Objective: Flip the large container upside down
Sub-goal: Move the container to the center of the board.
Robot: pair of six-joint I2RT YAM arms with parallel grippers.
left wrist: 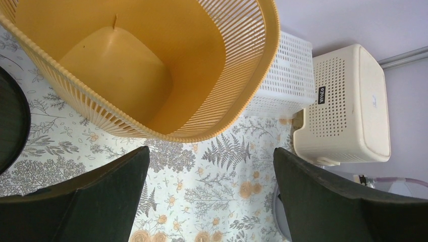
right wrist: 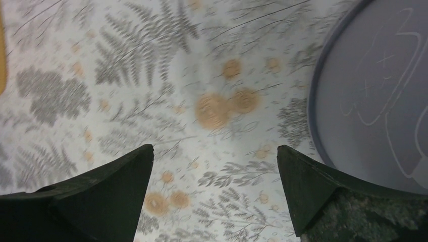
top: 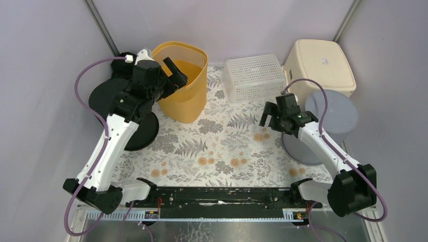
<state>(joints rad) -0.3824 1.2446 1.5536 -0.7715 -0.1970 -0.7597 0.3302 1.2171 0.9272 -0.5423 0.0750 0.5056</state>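
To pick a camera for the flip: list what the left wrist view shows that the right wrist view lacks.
Left wrist only: the yellow basket, seen mouth up and empty, the white mesh basket and the cream box. Right wrist only: the grey disc's scribbled face. Both: the fern-print cloth, and each its own open tool, left tool and right tool.

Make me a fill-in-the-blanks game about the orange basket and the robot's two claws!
The orange basket stands with its opening facing ____. The left gripper, by its rim, has jaws wide ____. The right gripper, above the flowery tablecloth, holds ____.
Missing words: up; open; nothing.
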